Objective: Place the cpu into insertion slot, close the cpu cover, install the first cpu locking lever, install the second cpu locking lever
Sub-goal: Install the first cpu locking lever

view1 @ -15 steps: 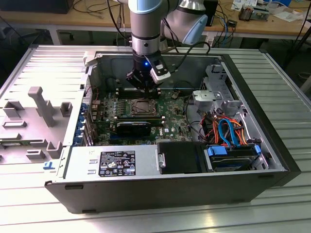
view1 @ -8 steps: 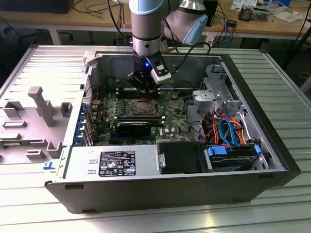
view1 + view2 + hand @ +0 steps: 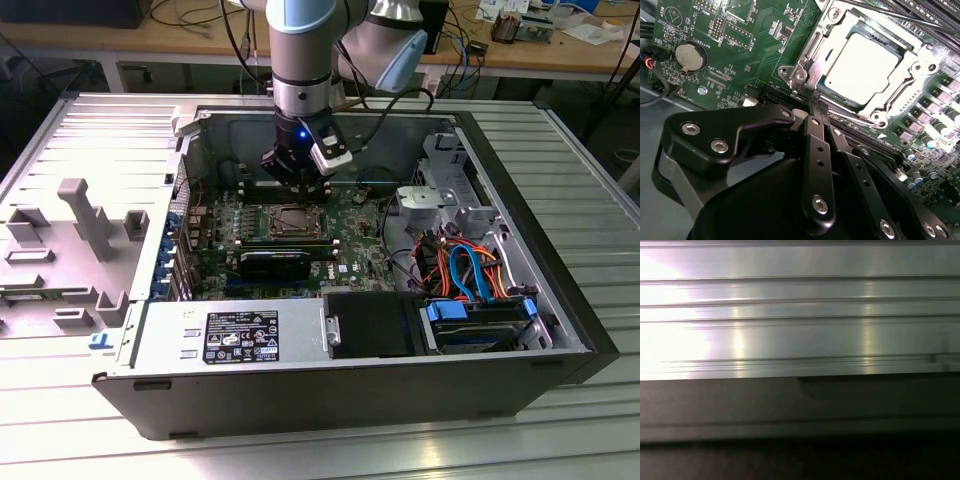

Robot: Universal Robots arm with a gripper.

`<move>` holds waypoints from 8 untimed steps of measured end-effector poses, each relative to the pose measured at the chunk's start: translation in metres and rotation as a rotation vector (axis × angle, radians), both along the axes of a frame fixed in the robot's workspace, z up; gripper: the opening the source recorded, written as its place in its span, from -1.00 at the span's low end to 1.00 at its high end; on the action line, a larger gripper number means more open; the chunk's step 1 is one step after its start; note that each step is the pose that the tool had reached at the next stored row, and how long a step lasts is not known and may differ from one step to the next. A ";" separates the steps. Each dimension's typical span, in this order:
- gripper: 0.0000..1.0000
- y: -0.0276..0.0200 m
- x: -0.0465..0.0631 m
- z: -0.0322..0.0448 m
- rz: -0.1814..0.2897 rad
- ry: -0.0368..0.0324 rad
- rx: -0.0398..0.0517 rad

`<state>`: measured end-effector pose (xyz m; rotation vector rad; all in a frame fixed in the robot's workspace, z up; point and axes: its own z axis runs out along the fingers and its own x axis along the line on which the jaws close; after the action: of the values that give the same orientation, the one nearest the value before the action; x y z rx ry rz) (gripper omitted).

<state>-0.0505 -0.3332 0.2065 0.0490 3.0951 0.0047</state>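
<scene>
— Where's the arm right now?

— Down inside the open computer case (image 3: 560,330), with the gripper (image 3: 301,178) hanging just over the far edge of the insertion slot (image 3: 291,222) on the green motherboard (image 3: 350,225).

— Is it holding anything?

— Not that I can see. In the second wrist view the black fingers (image 3: 816,150) are drawn together to a narrow point, and the gripper (image 3: 816,107) tip sits right by the corner of the socket frame. Nothing is pinched between them.

— And the chip?

— The cpu (image 3: 863,62) lies flat in the insertion slot (image 3: 805,52), its pale metal top showing through the window of the cpu cover (image 3: 897,87). The cover looks folded down around it. There's a thin lever rod near the socket corner by the fingertips, but I can't tell whether it's latched.

— What else is on the board there?

— A round coin battery (image 3: 690,56) sits well apart from the socket.

— And the rest of the box?

— The power supply (image 3: 235,335) with its label is at the near side. Toward the exterior view's right there's a drive cage (image 3: 450,185) with blue and orange cables (image 3: 470,270). Outside the case, at the exterior view's left, a grey fixture (image 3: 85,215) stands on the ribbed aluminium table (image 3: 300,455).

— The other wrist camera?

— It's looking at a ribbed metal surface (image 3: 800,315) with a dark band below.
</scene>
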 end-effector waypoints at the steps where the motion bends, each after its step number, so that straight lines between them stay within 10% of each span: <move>1: -0.79 0.0000 0.000 0.0014 0.000 0.0000 0.0001; 8: -0.79 -0.0019 0.002 0.0015 0.001 -0.0001 0.0000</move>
<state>-0.0490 -0.3351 0.2079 0.0480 3.0951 0.0047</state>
